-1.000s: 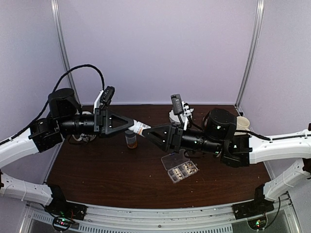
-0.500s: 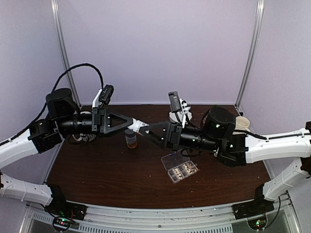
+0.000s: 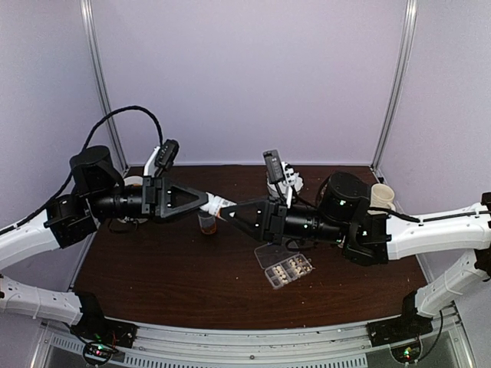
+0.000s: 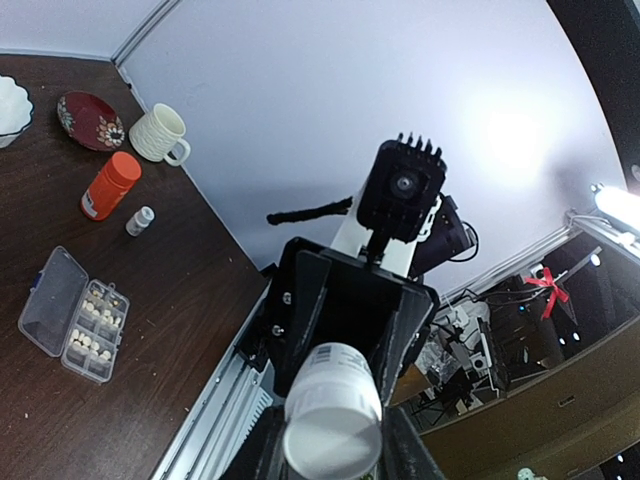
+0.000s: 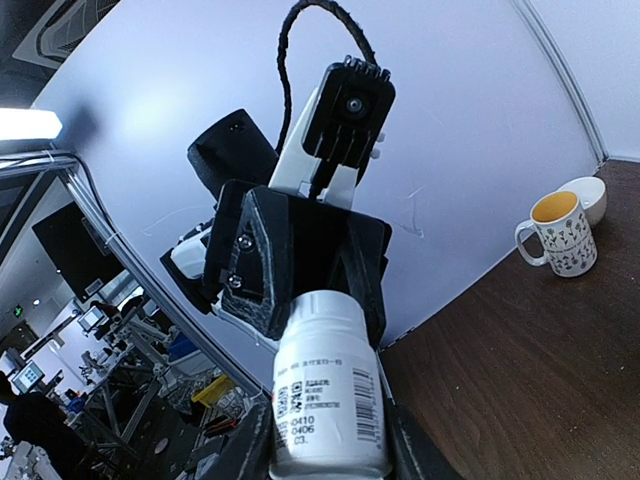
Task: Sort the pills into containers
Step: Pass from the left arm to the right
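A white labelled bottle (image 3: 221, 205) hangs level in mid-air between both arms, above the table's back left. My left gripper (image 3: 210, 202) is shut on one end of this bottle (image 4: 335, 400). My right gripper (image 3: 232, 211) meets it from the other side, its fingers pressed against the barcode end of the bottle (image 5: 325, 390). The clear pill box (image 3: 285, 268) lies on the table with its lid folded open. Pale pills (image 4: 95, 322) fill several of its cells. In the left wrist view the box (image 4: 45, 300) lies at the far left.
A small amber bottle (image 3: 207, 222) stands on the table just under the meeting grippers. An orange bottle (image 4: 110, 185), a small vial (image 4: 140, 220), a cream mug (image 4: 160, 133), a red dish (image 4: 90, 120) and a white bowl (image 4: 12, 105) are there too. A patterned mug (image 5: 555, 235) stands beside another bowl (image 5: 588, 198).
My right gripper has moved left over the free end of the bottle and its jaws have closed in on it. The left arm kept its hold and shifted slightly.
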`<state>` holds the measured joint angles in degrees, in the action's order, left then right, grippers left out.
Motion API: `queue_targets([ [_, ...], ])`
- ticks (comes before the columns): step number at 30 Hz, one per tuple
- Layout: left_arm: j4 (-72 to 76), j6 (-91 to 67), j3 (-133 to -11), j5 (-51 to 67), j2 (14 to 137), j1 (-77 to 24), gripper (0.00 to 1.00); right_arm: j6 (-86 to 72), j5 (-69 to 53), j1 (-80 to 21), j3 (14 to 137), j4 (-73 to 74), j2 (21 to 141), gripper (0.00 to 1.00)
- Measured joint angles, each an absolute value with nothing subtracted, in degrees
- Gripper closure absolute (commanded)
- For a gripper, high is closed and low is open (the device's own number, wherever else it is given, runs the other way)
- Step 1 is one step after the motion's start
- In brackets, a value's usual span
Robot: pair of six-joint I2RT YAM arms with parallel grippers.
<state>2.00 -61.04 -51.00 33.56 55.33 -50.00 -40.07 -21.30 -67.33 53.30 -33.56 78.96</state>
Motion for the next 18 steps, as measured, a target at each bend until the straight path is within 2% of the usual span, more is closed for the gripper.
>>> queue_targets([
  [5, 1.85, -61.87, -50.09, 33.23, 54.41, -49.95, 0.93, -31.83, -20.53, -68.01, 55.35, -28.8, 78.96, 0.85],
  [7, 2.5, -66.13, -48.07, 31.94, 52.38, -49.93, 0.91, -19.14, -16.14, -69.95, 59.11, -20.91, 78.96, 0.88],
  [9, 4.12, -69.04, -46.35, 31.07, 51.86, -49.95, 0.89, -13.72, -13.74, -70.48, 60.29, -18.02, 78.96, 0.89],
  [15, 11.2, -77.78, -39.7, 29.36, 51.18, -50.28, 0.58, -3.14, -8.47, -71.44, 60.23, -13.06, 78.96, 0.93],
  [16, 11.14, -78.15, -39.68, 29.12, 51.31, -50.37, 0.44, -2.66, -8.38, -71.44, 60.05, -13.06, 78.96, 0.94],
  [18, 10.87, -78.08, -39.75, 28.01, 51.37, -50.26, 0.24, -1.93, -8.05, -71.29, 59.81, -12.82, 78.56, 0.94],
])
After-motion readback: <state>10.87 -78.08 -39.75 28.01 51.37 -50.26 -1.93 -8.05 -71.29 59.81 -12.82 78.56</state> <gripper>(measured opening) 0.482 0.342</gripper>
